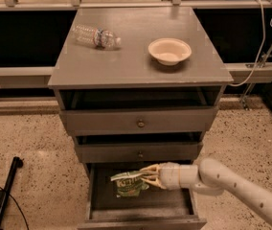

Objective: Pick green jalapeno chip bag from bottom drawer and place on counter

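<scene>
Right now the green jalapeno chip bag is being lifted up out of the bottom drawer, and my gripper is pinching its upper right edge, fingers clamping down on the foil. Bare drawer floor is lying open below the bag, and a gap is showing between it and the left wall. Just above, the middle drawer is overhanging and shading the back. Up top, the counter is offering free room along its front edge, with a water bottle and a bowl sitting farther back. My fingers are hiding the bag's right side, and my arm is running out of view at the lower right
</scene>
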`<state>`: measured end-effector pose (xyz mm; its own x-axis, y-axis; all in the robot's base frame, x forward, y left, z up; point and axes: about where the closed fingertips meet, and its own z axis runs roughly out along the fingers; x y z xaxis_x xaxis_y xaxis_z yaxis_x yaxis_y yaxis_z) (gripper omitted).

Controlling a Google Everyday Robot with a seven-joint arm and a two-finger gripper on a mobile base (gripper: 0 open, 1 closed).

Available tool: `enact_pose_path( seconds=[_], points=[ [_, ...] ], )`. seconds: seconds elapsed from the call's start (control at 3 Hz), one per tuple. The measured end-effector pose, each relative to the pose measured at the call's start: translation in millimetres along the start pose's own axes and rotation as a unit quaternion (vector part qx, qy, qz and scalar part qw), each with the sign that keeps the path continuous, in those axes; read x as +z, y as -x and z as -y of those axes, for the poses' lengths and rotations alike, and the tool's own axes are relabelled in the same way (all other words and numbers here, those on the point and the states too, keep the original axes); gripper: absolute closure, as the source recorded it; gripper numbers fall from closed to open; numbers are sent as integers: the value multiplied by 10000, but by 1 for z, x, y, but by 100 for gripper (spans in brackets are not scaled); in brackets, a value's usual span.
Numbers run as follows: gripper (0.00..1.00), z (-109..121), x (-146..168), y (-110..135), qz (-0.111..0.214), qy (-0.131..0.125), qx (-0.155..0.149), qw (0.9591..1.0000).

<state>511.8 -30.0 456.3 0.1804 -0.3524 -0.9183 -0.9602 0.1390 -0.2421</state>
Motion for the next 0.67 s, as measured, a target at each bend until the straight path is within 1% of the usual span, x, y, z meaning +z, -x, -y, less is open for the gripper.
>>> enact_pose_path(
  seconds=[0.33,0.67],
  points=[
    [100,29,-40,133,355,568,-1006,9927],
    [100,50,-67,205,420,820,-1541,9837]
  ],
)
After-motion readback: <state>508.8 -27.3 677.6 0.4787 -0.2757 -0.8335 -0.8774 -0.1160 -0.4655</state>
